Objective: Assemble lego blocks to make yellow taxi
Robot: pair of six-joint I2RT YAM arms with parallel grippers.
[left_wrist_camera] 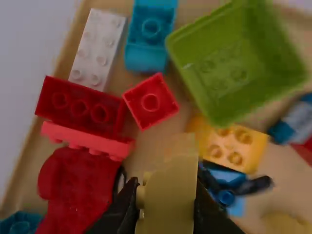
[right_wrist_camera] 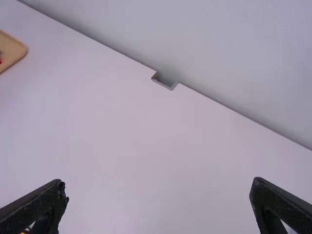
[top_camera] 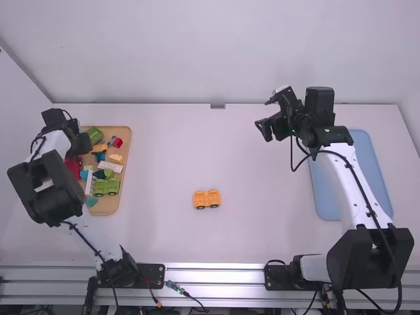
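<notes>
The left gripper (top_camera: 83, 140) is over the wooden tray (top_camera: 105, 209). In the left wrist view, its fingers are closed on a yellow block (left_wrist_camera: 168, 195). Beyond this block, the same view resolves stud detail: a hollow green block (left_wrist_camera: 229, 73), a small red square block (left_wrist_camera: 151, 101), a white studded block (left_wrist_camera: 97, 51) and a yellow studded block (left_wrist_camera: 234, 148).

The right gripper (top_camera: 264, 115) is above the table, near the blue tray (top_camera: 371, 180); the right wrist view shows its fingers set wide apart with nothing between them. The high view locates the wheeled yellow-orange piece (top_camera: 207, 199) upright on the table, between the arms.
</notes>
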